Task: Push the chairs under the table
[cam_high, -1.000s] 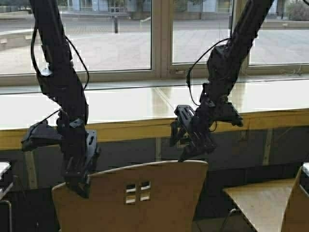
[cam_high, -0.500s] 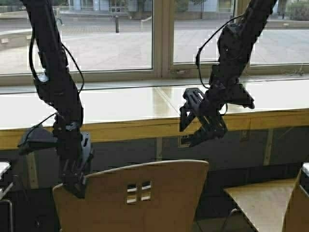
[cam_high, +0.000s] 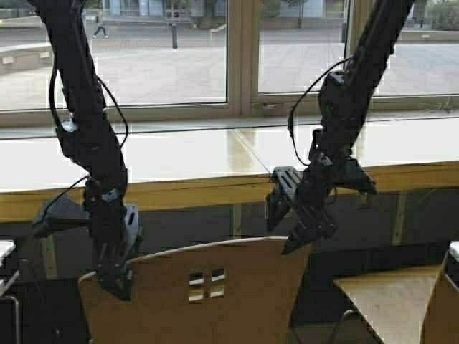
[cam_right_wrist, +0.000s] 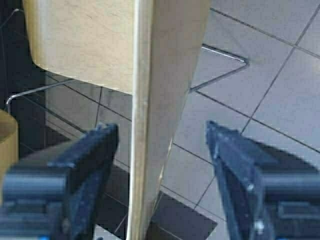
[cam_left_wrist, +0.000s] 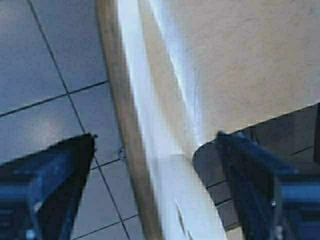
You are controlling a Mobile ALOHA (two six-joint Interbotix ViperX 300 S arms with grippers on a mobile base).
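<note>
The nearest chair (cam_high: 208, 287) stands in front of the table (cam_high: 186, 161), its curved back (cam_left_wrist: 165, 100) turned toward the robot and its top edge just below the table's thick yellowish front edge (cam_high: 193, 192). Four small square holes (cam_high: 206, 284) pierce the middle of that back.

The left gripper (cam_high: 115, 276) is at the back's top left corner, its fingers (cam_left_wrist: 55, 185) spread open with the edge of the back running between them. The right gripper (cam_high: 297, 229) is at the back's top right corner, fingers (cam_right_wrist: 85, 170) also open, just above the thin edge of the back (cam_right_wrist: 142, 125); through the right wrist view the chair's thin metal legs (cam_right_wrist: 225, 62) show against the tiled floor (cam_right_wrist: 265, 85).

A second chair (cam_high: 401, 301) stands to the right of the first, only its seat and part of its back showing. Beyond the table's glossy surface runs a row of windows (cam_high: 143, 54) looking onto a paved area.
</note>
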